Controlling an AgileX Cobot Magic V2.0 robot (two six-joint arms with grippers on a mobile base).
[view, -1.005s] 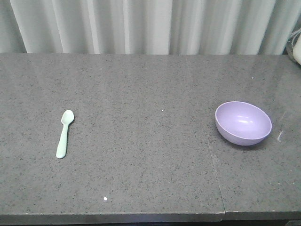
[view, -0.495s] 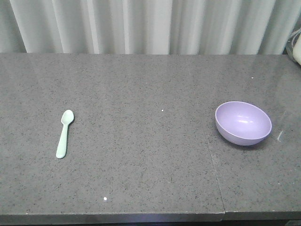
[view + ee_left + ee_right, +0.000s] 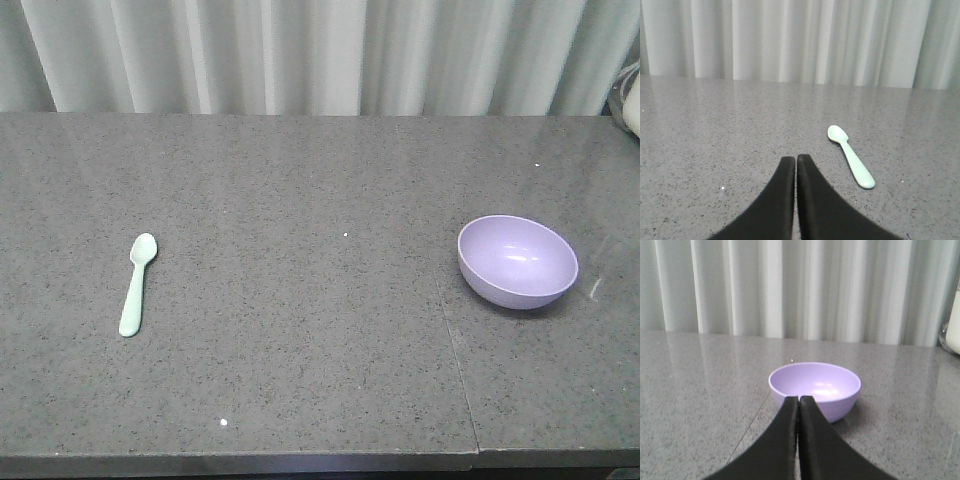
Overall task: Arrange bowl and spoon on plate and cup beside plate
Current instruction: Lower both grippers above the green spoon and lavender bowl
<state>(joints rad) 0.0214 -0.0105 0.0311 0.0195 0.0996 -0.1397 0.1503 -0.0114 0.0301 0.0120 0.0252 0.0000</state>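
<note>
Progress stands at zero, as far as these views show. The spoon (image 3: 137, 284) lies flat on the left part of the grey stone counter (image 3: 300, 360), head pointing toward the curtain (image 3: 300, 55). The bowl (image 3: 518, 262) sits upright and empty on the right part, well apart from the spoon. Neither the plate nor the cup appears in any view (they may stand outside the frames, which I cannot tell), so nothing is arranged on or beside anything.

The left gripper (image 3: 796, 159) has its two black fingers pressed together with nothing between them. In its wrist view the spoon lies ahead and off to the right of the tips, clear of them. The right gripper (image 3: 799, 400) is likewise closed up and empty, aimed straight at the bowl, with its tips lining up with the near rim. The front view shows no arm near the bowl, so I judge them apart.

All of the task is left: bowl onto plate, spoon onto plate, cup beside plate. Each claw must first open before it can take hold of anything.
</note>
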